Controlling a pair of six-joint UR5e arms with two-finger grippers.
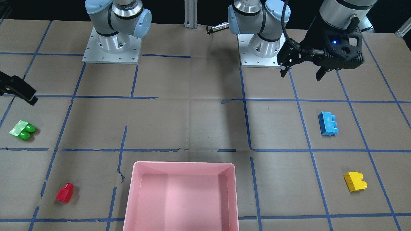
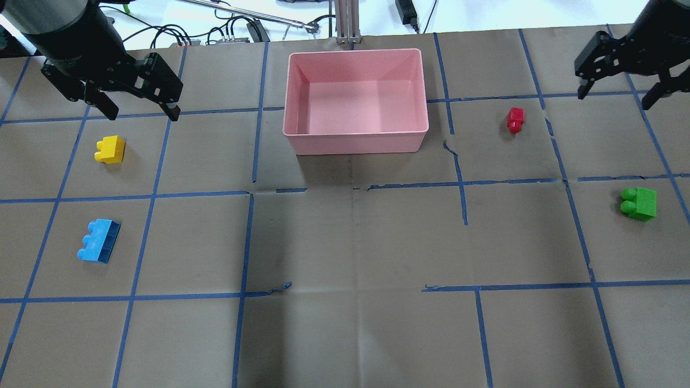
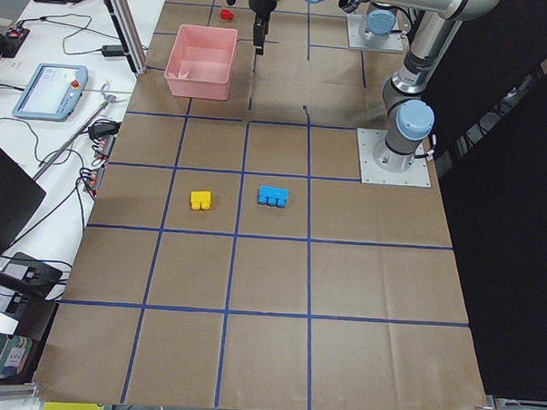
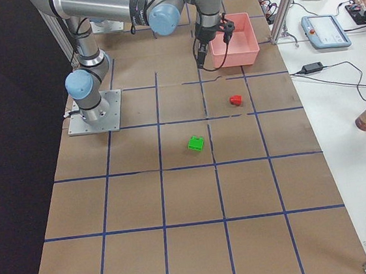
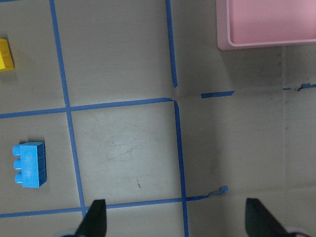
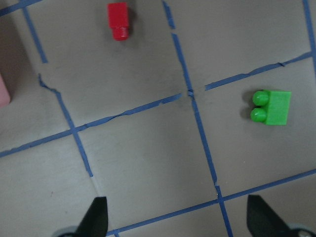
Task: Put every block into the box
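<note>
Taped worktop [image 2: 356, 242], empty box [image 2: 356, 143]; left gripper [image 2: 141, 110] and right gripper [image 2: 614, 97] spread wide, holding nothing. Advisable: centre left gripper over yellow block [image 2: 110, 149].

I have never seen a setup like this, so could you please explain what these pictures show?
This is a two-armed robot at a table. Each arm ends in a two-fingered pincer: the left pincer and right pincer are both open and hold nothing. Four pictures come from fixed cameras: above and behind the robot, facing it, and at each table end. Two come from cameras on the wrists, looking down. On the table lie a yellow block, a blue block, a red block and a green block, all outside the empty pink box.
</note>
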